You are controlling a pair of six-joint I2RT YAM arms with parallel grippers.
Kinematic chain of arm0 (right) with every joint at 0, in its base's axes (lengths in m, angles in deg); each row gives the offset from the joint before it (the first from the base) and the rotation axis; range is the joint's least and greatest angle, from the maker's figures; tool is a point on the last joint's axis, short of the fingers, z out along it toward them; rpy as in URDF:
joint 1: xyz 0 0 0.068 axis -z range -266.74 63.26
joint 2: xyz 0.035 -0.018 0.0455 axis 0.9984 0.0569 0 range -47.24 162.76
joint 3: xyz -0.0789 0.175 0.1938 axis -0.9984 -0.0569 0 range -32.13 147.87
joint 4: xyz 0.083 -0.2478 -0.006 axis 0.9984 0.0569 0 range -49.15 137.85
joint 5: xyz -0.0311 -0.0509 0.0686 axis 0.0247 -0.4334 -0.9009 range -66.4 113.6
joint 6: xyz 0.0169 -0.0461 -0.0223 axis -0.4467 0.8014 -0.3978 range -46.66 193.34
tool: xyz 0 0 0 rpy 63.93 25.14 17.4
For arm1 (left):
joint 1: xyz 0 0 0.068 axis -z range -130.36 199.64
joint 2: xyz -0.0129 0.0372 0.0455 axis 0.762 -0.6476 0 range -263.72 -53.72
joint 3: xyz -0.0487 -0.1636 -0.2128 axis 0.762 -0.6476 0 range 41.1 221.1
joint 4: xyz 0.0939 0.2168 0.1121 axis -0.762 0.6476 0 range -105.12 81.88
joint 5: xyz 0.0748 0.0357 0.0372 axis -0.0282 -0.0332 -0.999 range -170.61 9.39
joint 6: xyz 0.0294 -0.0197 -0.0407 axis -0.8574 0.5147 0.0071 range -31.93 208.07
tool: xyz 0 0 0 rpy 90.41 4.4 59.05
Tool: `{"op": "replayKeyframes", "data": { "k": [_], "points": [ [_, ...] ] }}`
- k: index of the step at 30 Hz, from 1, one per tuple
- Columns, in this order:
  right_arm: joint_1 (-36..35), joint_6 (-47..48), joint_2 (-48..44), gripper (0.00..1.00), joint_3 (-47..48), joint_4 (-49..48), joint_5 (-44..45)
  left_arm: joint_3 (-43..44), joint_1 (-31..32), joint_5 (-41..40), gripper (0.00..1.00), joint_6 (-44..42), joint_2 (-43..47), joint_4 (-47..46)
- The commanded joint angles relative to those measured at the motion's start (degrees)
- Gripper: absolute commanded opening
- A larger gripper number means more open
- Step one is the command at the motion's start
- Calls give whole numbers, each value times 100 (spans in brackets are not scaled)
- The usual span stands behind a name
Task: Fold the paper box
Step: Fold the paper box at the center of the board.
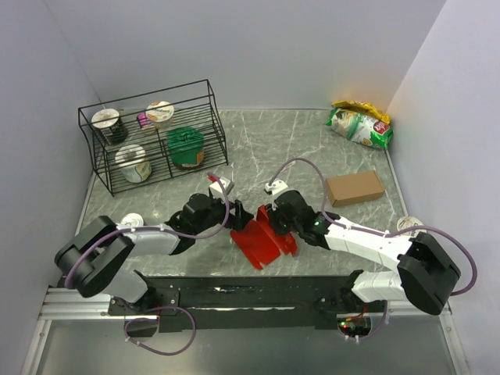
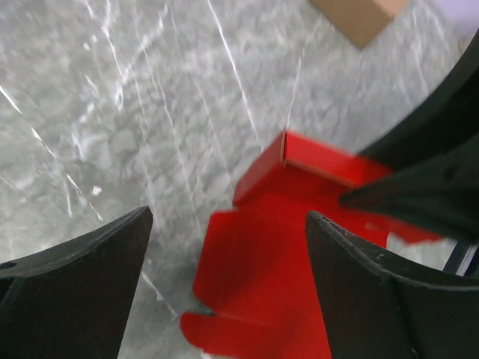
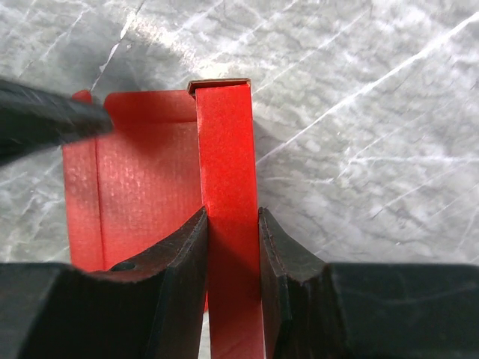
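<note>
Red paper box [image 3: 142, 179]: one upright flap [image 3: 224, 157] is pinched by the right jaws; the left jaws are spread wide, empty. Unsupported, the flap could be creased wrongly.

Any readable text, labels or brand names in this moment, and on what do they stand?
No text is legible.
Snack bag: red logo patch, too small to read.
Tubs in the wire rack: labels too small to read.
Paper box, brown cardboard box: no print visible.

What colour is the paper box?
The paper box is bright red, clearest in the right wrist view.
</note>
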Motion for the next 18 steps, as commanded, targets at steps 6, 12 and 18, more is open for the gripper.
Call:
{"op": "replayKeyframes", "data": {
  "k": [6, 12, 18],
  "points": [
    [1, 598, 293, 33, 514, 16, -77, -326, -148, 804, 84, -508, -948, -1567],
    [1, 598, 390, 34, 558, -28, -182, -80, -121, 936, 83, -561, -1678, -2368],
    [9, 580, 425, 34, 541, -98, -305, 122, -95, 743, 82, -701, -2118, -2798]
  ]
}}
